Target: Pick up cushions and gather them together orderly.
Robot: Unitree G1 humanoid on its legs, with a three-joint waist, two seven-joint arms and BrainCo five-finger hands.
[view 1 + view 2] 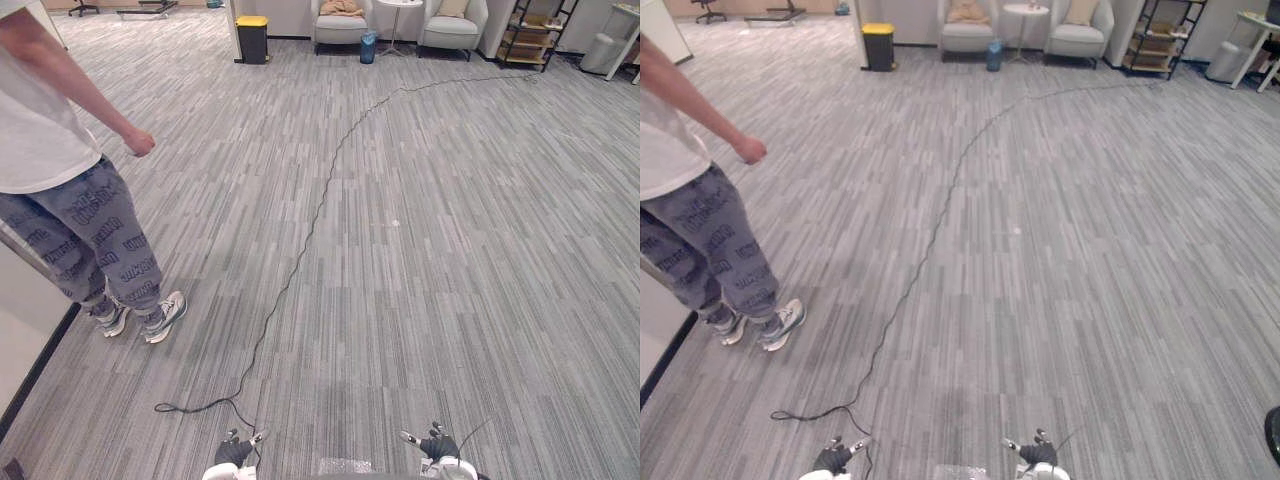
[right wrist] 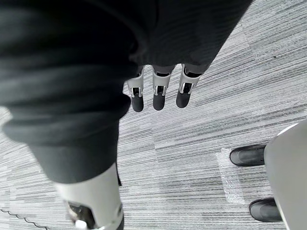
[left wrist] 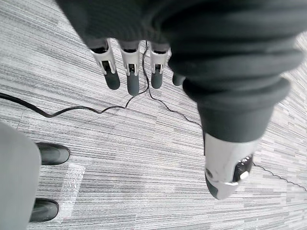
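A tan fabric cushion (image 1: 342, 7) on a far pale armchair (image 1: 340, 28) is too small to tell its long axis, while the left hand (image 3: 130, 76) and right hand (image 2: 159, 93) hang with fingers straight and empty.

Left hand (image 1: 234, 452) and right hand (image 1: 438, 446) hang low at the robot's sides, fingers (image 3: 130, 79) straight and relaxed, pointing downward.

Open carpet (image 1: 450, 250) ahead; person (image 1: 70, 200) stands left.
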